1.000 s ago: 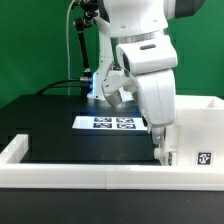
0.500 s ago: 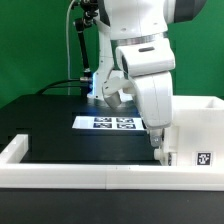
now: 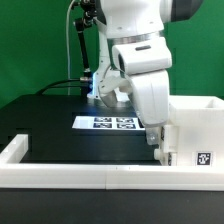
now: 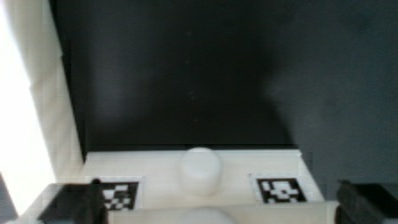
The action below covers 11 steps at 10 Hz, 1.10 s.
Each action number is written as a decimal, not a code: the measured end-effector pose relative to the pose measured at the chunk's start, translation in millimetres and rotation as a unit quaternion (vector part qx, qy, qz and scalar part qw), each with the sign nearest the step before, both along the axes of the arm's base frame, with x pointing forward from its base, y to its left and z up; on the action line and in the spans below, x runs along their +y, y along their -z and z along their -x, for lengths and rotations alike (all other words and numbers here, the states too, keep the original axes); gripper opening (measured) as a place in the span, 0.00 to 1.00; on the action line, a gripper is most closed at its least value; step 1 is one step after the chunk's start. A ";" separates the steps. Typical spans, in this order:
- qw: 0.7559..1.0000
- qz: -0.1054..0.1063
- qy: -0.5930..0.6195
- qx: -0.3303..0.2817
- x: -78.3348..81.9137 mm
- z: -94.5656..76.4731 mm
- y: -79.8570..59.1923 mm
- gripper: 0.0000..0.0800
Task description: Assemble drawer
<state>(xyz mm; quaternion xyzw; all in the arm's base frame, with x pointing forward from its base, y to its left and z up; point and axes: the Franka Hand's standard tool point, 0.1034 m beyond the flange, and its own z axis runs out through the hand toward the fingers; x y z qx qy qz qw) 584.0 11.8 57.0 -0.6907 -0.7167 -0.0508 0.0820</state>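
In the wrist view a white drawer part (image 4: 160,165) lies just under the hand, with a rounded knob (image 4: 201,168) between two square tags. My gripper (image 4: 224,205) is open, its dark fingers (image 4: 71,205) standing wide to either side of that part. In the exterior view my gripper (image 3: 157,145) is lowered against the side of the tall white housing (image 3: 195,125), which faces the exterior view's left and bears a tag. The arm hides only part of the drawer there.
A long white border rail (image 3: 90,176) runs along the table's front, with a raised end at the exterior view's left. The marker board (image 3: 112,123) lies on the black table behind the arm. A stand with cables is at the back.
The arm has shifted slightly toward the exterior view's left, and the wrist has turned a little. The housing has not moved.
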 end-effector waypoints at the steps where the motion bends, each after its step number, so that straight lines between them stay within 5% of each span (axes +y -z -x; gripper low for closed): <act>1: 1.000 0.001 0.002 0.003 4.4 8.5 2.4 0.81; 4: 1.000 0.000 0.014 0.000 23.9 11.0 -2.2 0.81; 8: 0.999 0.001 0.036 0.002 25.9 10.9 0.2 0.81; 11: 1.000 0.000 0.002 0.014 -19.0 14.4 7.4 0.81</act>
